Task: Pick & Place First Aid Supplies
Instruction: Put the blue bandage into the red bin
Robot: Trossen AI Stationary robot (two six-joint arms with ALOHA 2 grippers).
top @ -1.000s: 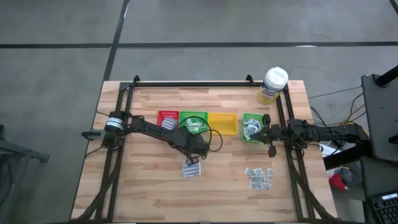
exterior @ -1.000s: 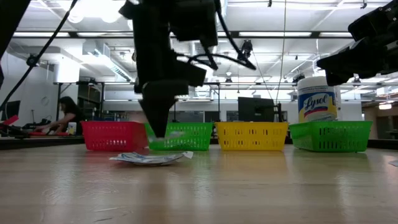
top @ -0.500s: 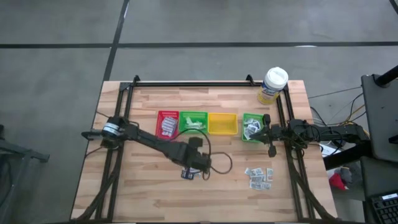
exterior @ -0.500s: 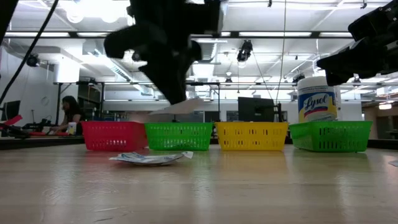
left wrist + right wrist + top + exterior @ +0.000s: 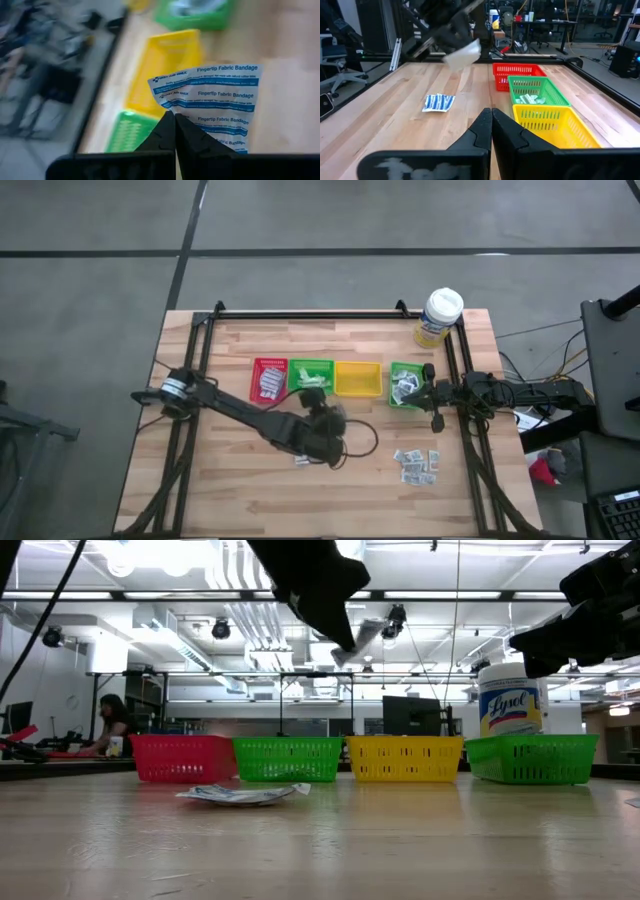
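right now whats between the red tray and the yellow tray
A green tray with pale sachets in it sits between the red tray and yellow tray, in the high view.

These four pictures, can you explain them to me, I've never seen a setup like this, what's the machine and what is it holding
It is a robot with two dark arms at a wooden table. One picture looks straight down, one looks level across the tabletop, and two come from cameras on the wrists. The left gripper, raised over the table's middle, is shut on a fingertip bandage packet. The right gripper waits shut at the table's right side. On the table stand a red tray, two green trays and a yellow tray, a white-lidded tub, and loose packets.
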